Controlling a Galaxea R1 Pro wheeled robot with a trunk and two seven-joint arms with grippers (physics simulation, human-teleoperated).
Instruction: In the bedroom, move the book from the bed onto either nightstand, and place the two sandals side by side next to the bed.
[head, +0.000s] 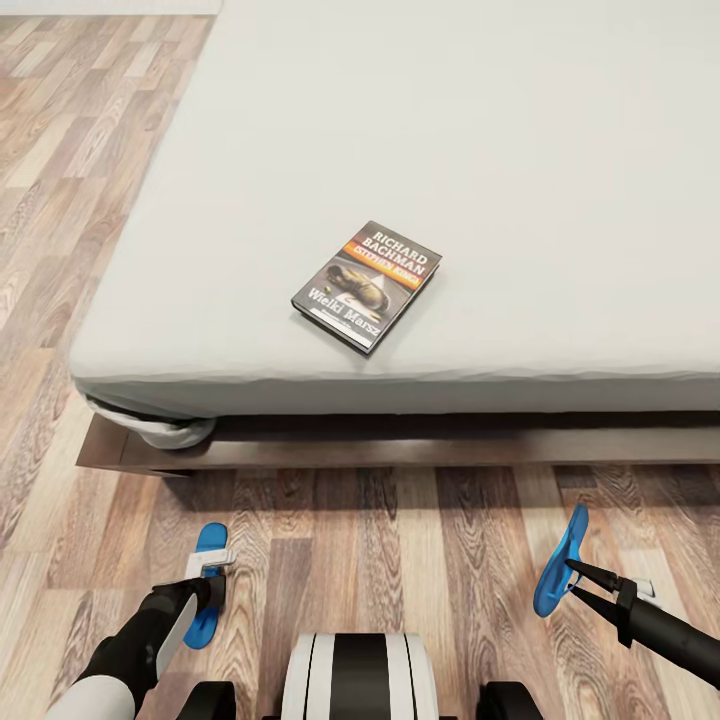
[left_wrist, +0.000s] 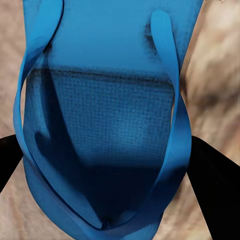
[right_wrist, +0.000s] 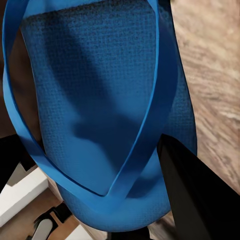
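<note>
Your left tool (head: 212, 578) is clamped on the left sandal (head: 207, 545), which is held tilted above the wood-plank floor (head: 380, 560). Your right tool (head: 572, 578) is clamped on the right sandal (head: 562, 560), which hangs tilted on edge above the floor. The book (head: 367, 285) lies flat on the bed (head: 420, 150) mattress, ahead of both tools, near the bed's front edge.
</note>
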